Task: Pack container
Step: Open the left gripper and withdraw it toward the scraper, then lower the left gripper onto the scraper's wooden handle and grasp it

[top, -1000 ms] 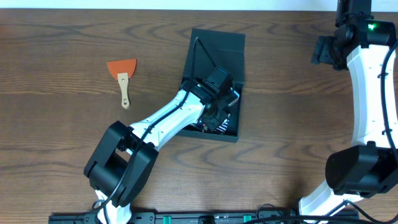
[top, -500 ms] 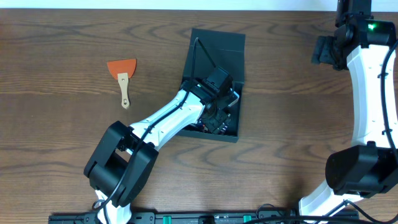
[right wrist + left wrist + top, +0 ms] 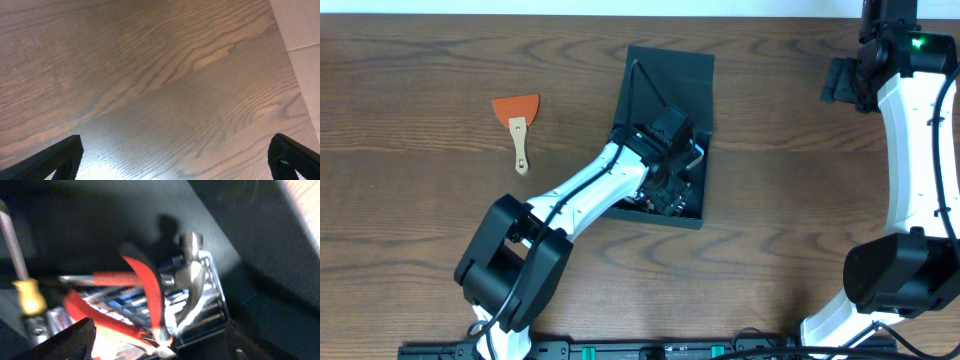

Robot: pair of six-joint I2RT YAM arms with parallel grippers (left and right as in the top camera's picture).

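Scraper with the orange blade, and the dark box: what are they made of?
The scraper: orange blade looks matte, perhaps plastic; pale handle, likely bare wood. The dark box: rigid, matte, probably plastic or coated board; no shine shows.

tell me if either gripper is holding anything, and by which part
Nothing is held. The left gripper stands open above the pliers in the container; the right gripper is open over the table.

L gripper (image 3: 672,186) inside container (image 3: 672,72); scraper (image 3: 517,124) well apart
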